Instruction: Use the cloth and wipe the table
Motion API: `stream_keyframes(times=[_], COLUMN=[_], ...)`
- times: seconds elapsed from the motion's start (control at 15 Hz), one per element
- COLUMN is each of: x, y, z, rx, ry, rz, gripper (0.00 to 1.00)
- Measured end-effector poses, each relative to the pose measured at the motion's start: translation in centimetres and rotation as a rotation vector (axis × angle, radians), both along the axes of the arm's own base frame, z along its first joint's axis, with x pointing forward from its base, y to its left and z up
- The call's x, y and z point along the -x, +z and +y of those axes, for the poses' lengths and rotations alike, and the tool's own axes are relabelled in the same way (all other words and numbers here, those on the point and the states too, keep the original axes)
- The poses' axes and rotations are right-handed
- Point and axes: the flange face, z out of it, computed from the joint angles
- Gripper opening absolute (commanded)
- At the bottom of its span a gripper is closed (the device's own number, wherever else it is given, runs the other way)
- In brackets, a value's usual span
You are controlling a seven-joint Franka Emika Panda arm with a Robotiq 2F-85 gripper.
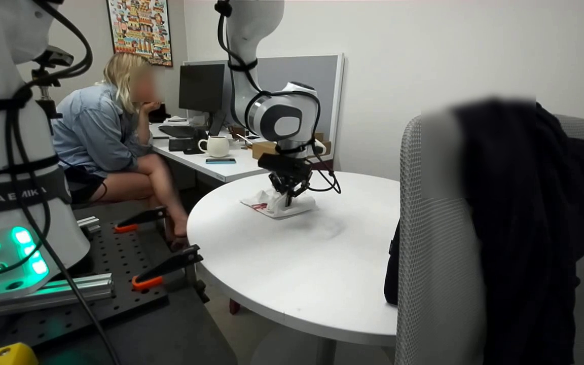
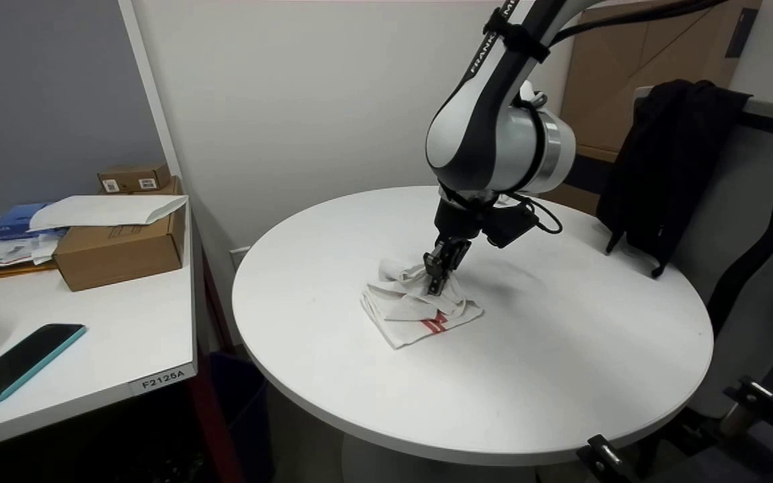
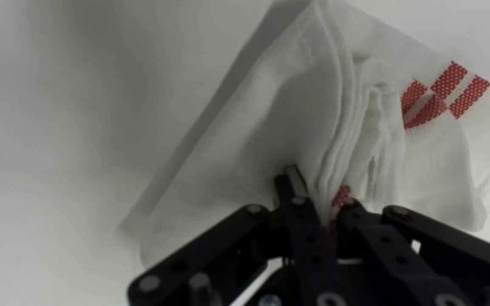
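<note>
"The wall (image 2: pixel 292 100) is white, and the big table (image 2: pixel 561 382) is round and white. What else can you see?"

"From way over here I see, in an exterior view, a person (image 1: pixel 94 126) sitting by the desk (image 1: pixel 246 163). Only that view shows them. There, a chair (image 1: pixel 439 284) hides some of the table. In an exterior view I can follow the table's edge (image 2: pixel 336 419) most of the way round."

"Where's the cloth (image 2: pixel 396 308)?"

"On the table, part flat and part bunched up, in from the edge, and nearer the desk than the chair. A lot of white top lies between it and the chair."

"And your gripper (image 2: pixel 435 288)?"

"It points down, leaning a bit, right in the cloth. The wrist view looks close: it shows red stripes (image 3: pixel 449 80), and my two fingers (image 3: pixel 306 229) almost together, pinching a fold of cloth between them."
</note>
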Motion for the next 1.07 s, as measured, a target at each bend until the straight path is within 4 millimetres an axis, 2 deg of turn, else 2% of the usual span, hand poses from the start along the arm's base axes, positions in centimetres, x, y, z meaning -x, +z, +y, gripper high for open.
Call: stream_keyframes(times=[0.2, 0.53, 0.73, 0.87, 1.07], x=[1.0, 2.8, 4.0, 5.2, 8.2], y=[0.2, 0.4, 0.4, 0.3, 0.2], z=[-3.7, -12.3, -16.7, -17.9, -16.8], rx=[0.058, 0.171, 0.222, 0.235, 0.223], ry=[-0.010, -0.075, -0.118, -0.129, -0.069], rz=[0.005, 0.022, 0.037, 0.055, 0.089], gripper=[0.02, 0.02, 0.02, 0.02, 0.02])
